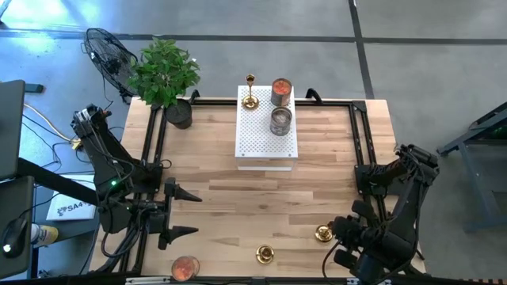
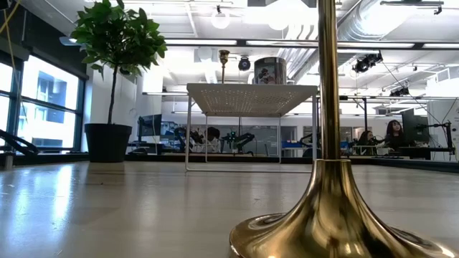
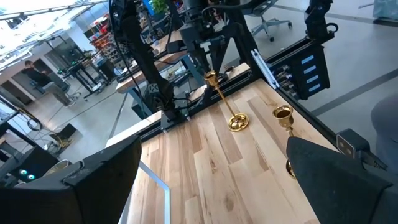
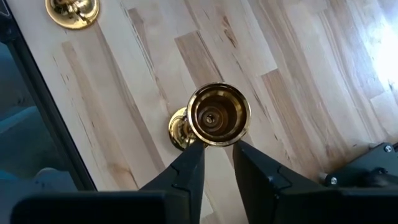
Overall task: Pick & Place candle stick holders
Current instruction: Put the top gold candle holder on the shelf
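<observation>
Faintly, "SA4" on paper sheet point(image 1: 67, 208), floor-side

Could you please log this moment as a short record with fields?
table: wooden top
block: white perforated block, far centre
on block: one holder, two cans
on table: two holders near the front edge, one at the right gripper, one nearer the middle
right gripper: jaws either side of a holder's stem below its cup
left gripper: open, waiting front left
plant: far left corner
</observation>
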Action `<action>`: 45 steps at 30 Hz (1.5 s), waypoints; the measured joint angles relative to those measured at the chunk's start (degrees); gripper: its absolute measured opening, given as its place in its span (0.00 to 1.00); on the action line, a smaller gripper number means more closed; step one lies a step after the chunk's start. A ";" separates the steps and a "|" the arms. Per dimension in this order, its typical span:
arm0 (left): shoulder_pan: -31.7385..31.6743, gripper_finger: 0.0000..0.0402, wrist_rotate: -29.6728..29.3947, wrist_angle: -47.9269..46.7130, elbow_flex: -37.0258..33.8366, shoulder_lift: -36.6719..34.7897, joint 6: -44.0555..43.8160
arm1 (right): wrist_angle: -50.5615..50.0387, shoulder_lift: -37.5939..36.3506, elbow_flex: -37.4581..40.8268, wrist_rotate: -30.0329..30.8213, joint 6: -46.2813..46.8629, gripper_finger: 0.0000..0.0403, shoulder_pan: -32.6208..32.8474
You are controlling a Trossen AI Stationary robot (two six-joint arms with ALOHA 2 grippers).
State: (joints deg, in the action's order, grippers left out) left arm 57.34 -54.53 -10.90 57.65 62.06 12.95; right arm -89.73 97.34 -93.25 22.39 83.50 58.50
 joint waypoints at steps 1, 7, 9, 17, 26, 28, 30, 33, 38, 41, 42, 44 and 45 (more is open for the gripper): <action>0.00 0.99 0.01 0.00 0.00 0.00 0.00 | 0.00 0.00 0.00 -0.30 0.00 0.20 0.00; 0.00 0.99 0.02 0.00 0.00 0.00 0.00 | 0.38 0.00 0.00 -0.30 0.00 0.19 0.00; 0.00 0.99 0.03 0.00 0.00 0.00 0.00 | 0.91 0.00 -0.02 -0.30 0.00 0.19 0.00; 0.00 0.99 0.07 0.01 0.00 0.00 0.00 | 0.90 0.00 -0.02 0.87 0.28 0.21 0.00; 0.00 0.99 0.14 0.00 0.00 0.00 0.00 | 0.90 0.00 0.00 0.85 0.57 0.36 0.00; 0.00 0.99 0.13 0.00 0.00 0.00 0.00 | 0.90 0.00 -0.02 0.85 0.61 0.41 0.00; 0.00 0.99 0.14 0.00 0.00 0.00 0.00 | 0.89 0.00 0.00 0.85 0.65 0.45 0.00; 0.00 0.99 0.14 0.00 0.00 0.00 0.00 | 0.89 0.00 0.00 1.19 0.65 0.51 -0.02; 0.00 0.99 0.14 0.00 0.00 0.00 -0.02 | 0.87 0.00 0.00 2.97 0.19 0.57 -0.04; 0.00 0.99 0.14 0.00 0.00 0.00 -0.02 | 0.87 0.00 0.00 5.28 0.04 0.58 -0.04; 0.00 0.99 0.14 0.00 0.00 0.00 -0.03 | 0.87 0.00 -0.02 5.88 0.03 0.58 -0.06; 0.00 0.99 0.14 0.00 0.00 0.00 -0.10 | 0.85 0.00 0.00 6.20 0.02 0.58 -0.38; 0.00 0.99 0.14 0.00 0.00 0.00 -0.20 | 0.83 0.00 0.00 5.93 0.02 0.58 -0.57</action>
State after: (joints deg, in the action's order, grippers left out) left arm 57.34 -54.39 -10.90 57.65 62.06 12.75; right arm -88.90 97.34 -93.25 28.32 83.53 57.93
